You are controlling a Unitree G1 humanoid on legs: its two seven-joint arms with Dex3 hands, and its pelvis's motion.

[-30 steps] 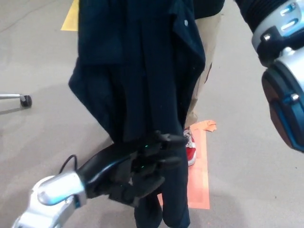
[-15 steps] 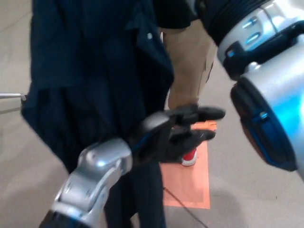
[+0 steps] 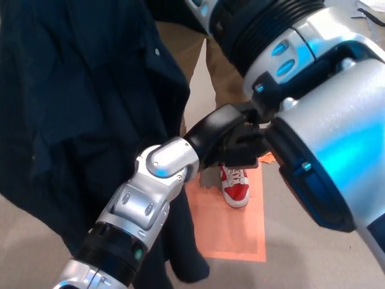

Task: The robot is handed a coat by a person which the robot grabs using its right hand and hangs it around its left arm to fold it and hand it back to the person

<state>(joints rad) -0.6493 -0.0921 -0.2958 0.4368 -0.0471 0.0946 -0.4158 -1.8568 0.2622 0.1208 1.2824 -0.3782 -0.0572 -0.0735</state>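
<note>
While coat [image 3: 78,90] hangs left of left hand [image 3: 231,144], right arm [image 3: 325,120] half hides it; grip cannot be told

Left robot hand [image 3: 231,139] half behind the right forearm [image 3: 337,150]; coat [image 3: 78,102] partly beyond the top and left edges.

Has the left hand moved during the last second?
Yes. The left hand went up and toward the robot's right: before it was left of the shoe, now it is above it.
</note>
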